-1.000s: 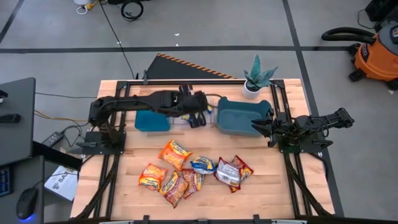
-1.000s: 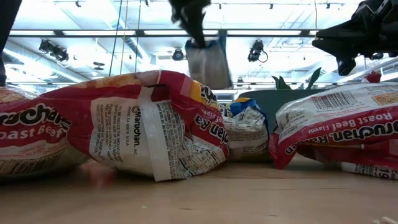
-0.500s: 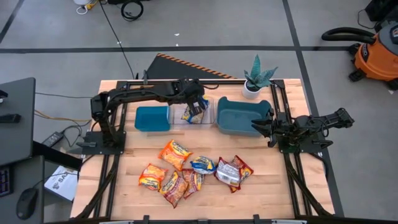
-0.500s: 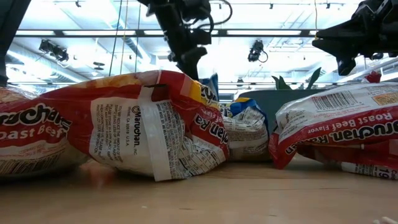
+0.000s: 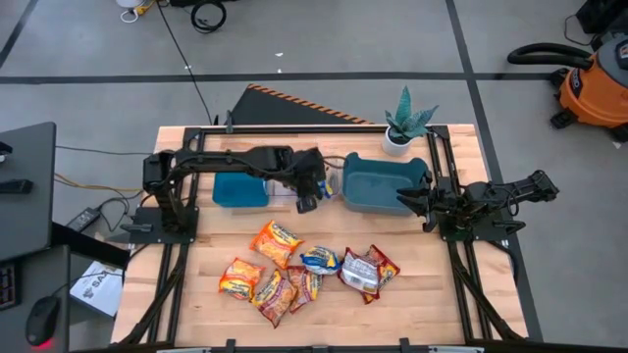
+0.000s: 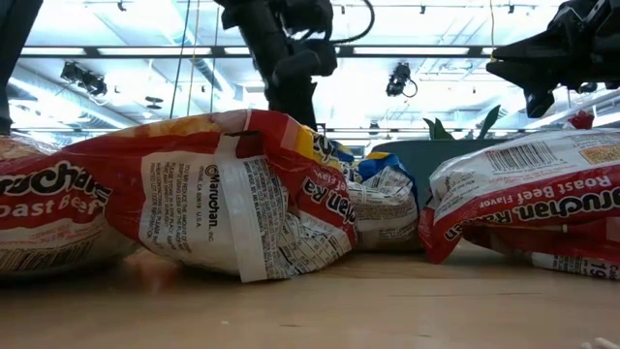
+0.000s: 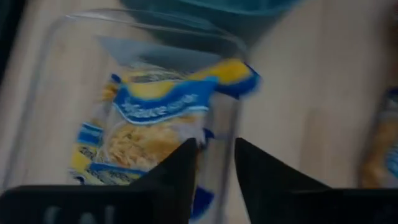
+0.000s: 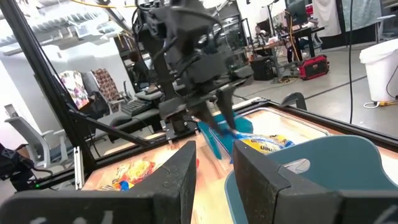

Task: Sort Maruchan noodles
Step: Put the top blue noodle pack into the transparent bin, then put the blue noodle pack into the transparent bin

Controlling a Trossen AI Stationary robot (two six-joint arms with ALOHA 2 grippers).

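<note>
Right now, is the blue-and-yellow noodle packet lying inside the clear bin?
Yes, the blue-and-yellow noodle packet lies inside the clear bin, beyond the left gripper.

- We are in a robotics lab or workshop: a wooden table (image 5: 324, 314) stands on a grey concrete floor marked with dark tape lines.
- We see an orange shop vacuum (image 5: 594, 83) nearby.
- Behind us are cluttered workbenches (image 8: 280, 43), an office chair (image 8: 28, 146), and ceiling strip lights (image 6: 116, 50).
</note>
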